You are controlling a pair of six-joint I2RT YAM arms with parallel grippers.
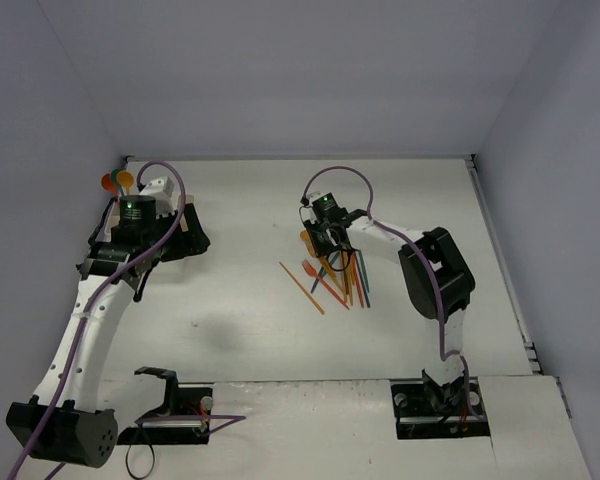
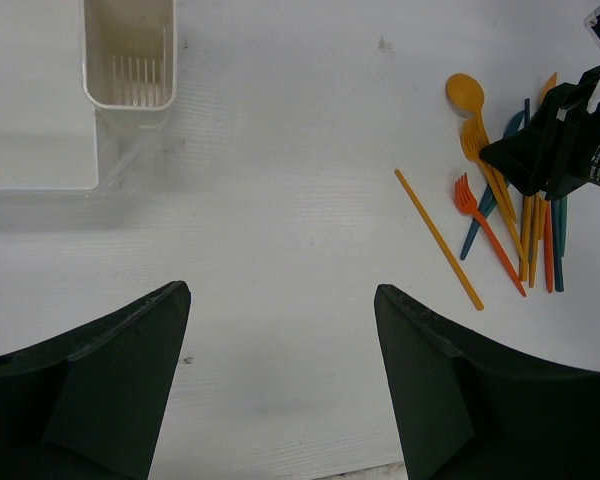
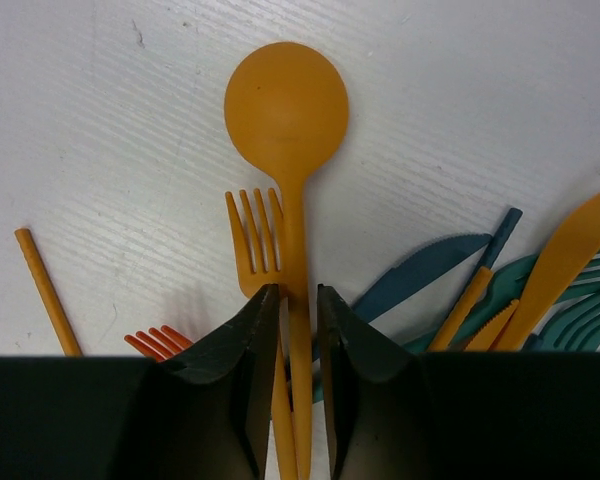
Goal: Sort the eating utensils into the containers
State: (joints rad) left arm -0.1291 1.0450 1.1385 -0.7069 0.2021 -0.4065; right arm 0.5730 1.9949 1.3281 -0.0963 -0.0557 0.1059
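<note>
Orange spoon (image 3: 286, 100) handle inside right pincer (image 3: 298, 295), perhaps touching.

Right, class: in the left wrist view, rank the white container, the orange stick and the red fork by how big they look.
1. white container: clearly largest, though cut off at the top edge.
2. orange stick: longer than the fork but thinner.
3. red fork: slightly shorter.

Orange, red and teal plastic utensils (image 1: 337, 277) lie flat in a loose pile, an orange spoon (image 3: 286, 100) and fork (image 3: 254, 240) side by side at its edge. A white bin (image 2: 130, 55) stands upright, well apart.
</note>
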